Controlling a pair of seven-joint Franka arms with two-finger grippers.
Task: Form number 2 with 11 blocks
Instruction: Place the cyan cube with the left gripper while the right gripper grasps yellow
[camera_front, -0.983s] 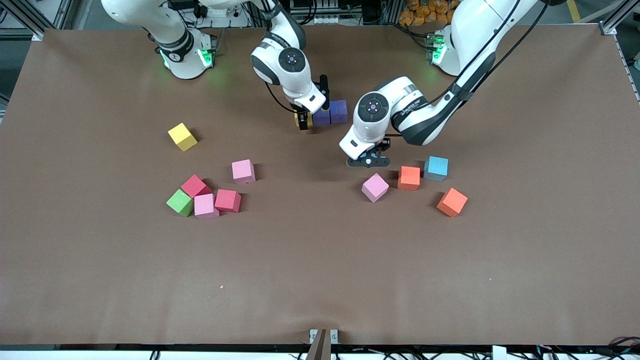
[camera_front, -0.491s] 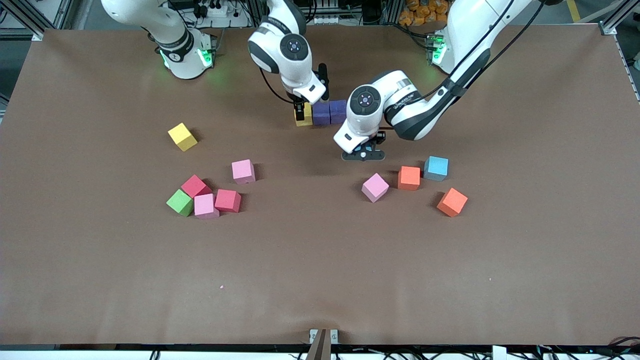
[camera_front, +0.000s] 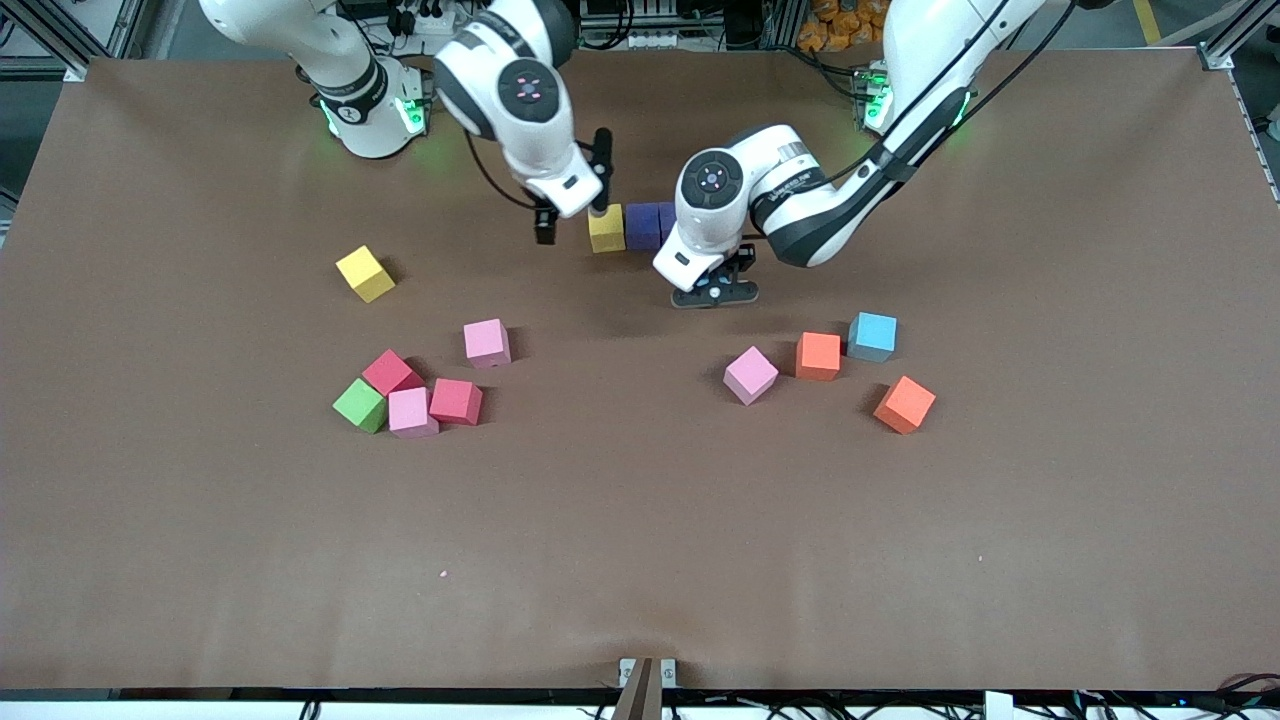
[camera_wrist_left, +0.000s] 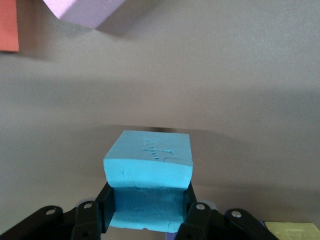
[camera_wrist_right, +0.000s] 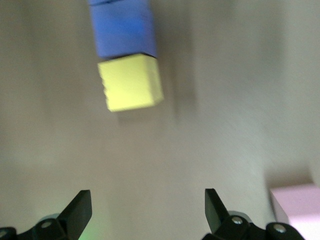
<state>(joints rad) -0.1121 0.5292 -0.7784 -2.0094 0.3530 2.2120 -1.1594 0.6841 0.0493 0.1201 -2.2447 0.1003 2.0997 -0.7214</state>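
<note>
While your left gripper (camera_wrist_left: 145, 220) was clenched on a light blue block (camera_wrist_left: 148, 175), it hung over bare table (camera_front: 640, 560) just beside the row of yellow block (camera_front: 606, 228) and two purple blocks (camera_front: 645, 226), on the row's side toward the front camera. Your right gripper (camera_front: 572, 185) was released, fingers spread wide and holding nothing, up in the air over the table beside that row's yellow end, toward the right arm's end; its wrist view showed the yellow block touching a purple one. From the left gripper toward the front camera lay a pink block (camera_front: 750, 375), an orange block (camera_front: 818, 355) and a second light blue block (camera_front: 873, 336) near one another, with another orange block (camera_front: 904, 404) a bit apart. From the right gripper toward the front camera sat a lone yellow block (camera_front: 365, 273), a pink block (camera_front: 487, 343), and a tight cluster: two red blocks (camera_front: 456, 401), a pink block (camera_front: 411, 412) and a green cube (camera_front: 359, 405) touching.
</note>
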